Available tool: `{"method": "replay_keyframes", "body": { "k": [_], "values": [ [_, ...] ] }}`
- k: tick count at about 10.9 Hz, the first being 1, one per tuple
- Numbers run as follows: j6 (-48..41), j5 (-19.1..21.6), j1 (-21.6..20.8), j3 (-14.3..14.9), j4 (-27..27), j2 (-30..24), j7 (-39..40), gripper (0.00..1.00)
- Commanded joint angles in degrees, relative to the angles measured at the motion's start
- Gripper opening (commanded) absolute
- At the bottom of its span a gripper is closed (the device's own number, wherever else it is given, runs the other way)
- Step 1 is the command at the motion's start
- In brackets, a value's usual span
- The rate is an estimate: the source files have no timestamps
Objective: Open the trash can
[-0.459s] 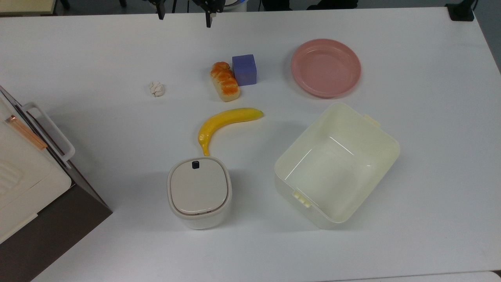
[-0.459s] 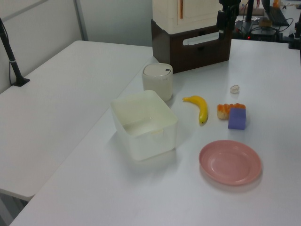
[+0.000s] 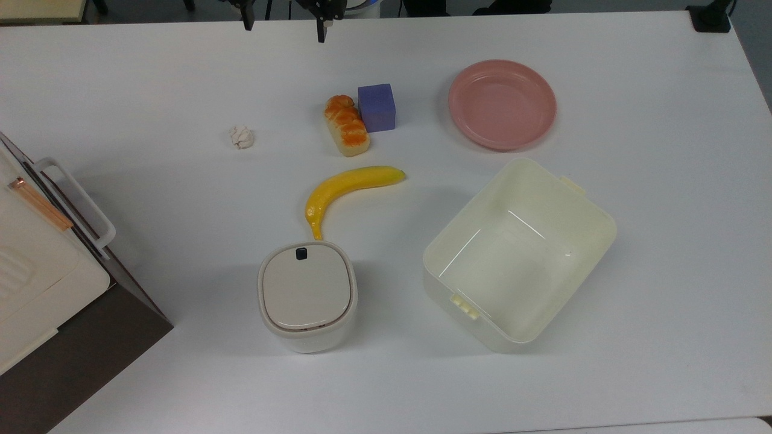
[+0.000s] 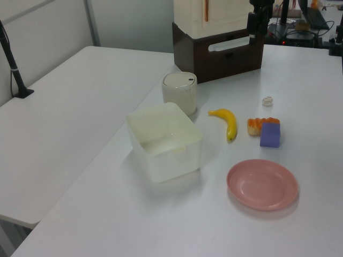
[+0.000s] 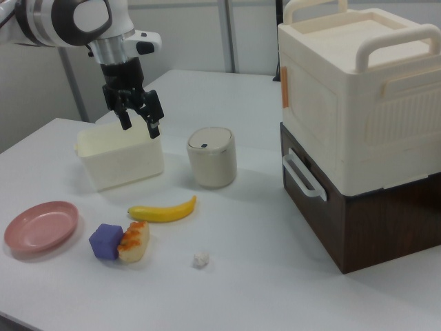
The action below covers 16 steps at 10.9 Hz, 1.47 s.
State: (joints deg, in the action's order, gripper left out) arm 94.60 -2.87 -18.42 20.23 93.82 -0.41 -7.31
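I read the job as barely begun: the trash can (image 3: 307, 295) sits on the white counter (image 3: 663, 241) with its beige-grey lid (image 3: 306, 288) flat and closed, the small black button (image 3: 300, 254) at the lid's edge untouched. My tool (image 5: 138, 118) hangs in the air with its two fingers spread apart and nothing between them; in the top view its fingertips poke in at the upper edge, well apart from the can. In the right view the can stands to the tool's right and lower down, on the far side of the banana (image 5: 162, 210), with the pale-yellow lidless tub (image 5: 119, 158) directly below and behind the tool. The banana's stem end nearly reaches the can on the button side, so I judge I will need a clean descent there. The bread roll (image 3: 347, 125), purple block (image 3: 377, 106), pink plate (image 3: 502, 103) and crumpled paper ball (image 3: 242, 137) lie nearer the tool's side of the counter than the can does, and none blocks a high approach. The big white box with a handle (image 5: 358, 89) sits on its brown base further right of the can. Everything is left to do: bring the tool over the can, lower it onto the button, press, and see the lid lift.
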Motion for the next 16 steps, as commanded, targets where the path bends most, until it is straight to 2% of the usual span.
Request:
{"method": "replay_keyframes", "body": {
  "k": [1,5,8,16],
  "values": [
    [-0.7,1.0,-0.8,0.8,0.9,-0.5,0.3,1.0],
    [-1.3,0.2,-1.0,0.7,0.8,-0.6,1.9,1.0],
    [-1.5,0.6,-0.6,0.7,0.7,-0.6,6.4,1.0],
    [-3.4,1.0,-0.8,0.6,0.8,-0.6,7.0,1.0]
  ]
}}
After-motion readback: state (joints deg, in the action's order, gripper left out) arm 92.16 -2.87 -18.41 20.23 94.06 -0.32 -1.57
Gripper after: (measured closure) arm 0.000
